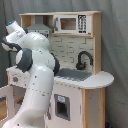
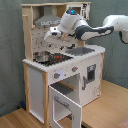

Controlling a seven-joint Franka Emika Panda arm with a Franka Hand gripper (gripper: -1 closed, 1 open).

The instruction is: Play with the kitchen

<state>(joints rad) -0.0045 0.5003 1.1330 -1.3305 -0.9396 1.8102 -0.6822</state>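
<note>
Glossy white rounded arm point(image 2: 95, 31) with dark grey joints.

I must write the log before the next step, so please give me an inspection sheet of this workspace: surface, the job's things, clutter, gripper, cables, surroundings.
Surface: the counter of the toy kitchen is white; a wooden floor lies below.
Job's things: stovetop with a metal pot on it; grey sink with black faucet; oven door hangs open; grey hood above; a microwave on the upper shelf.
Clutter: nothing seen.
Gripper: the gripper hangs above the stovetop, under the hood.
Cables: nothing seen.
Surroundings: grey curtain behind the kitchen.
</note>
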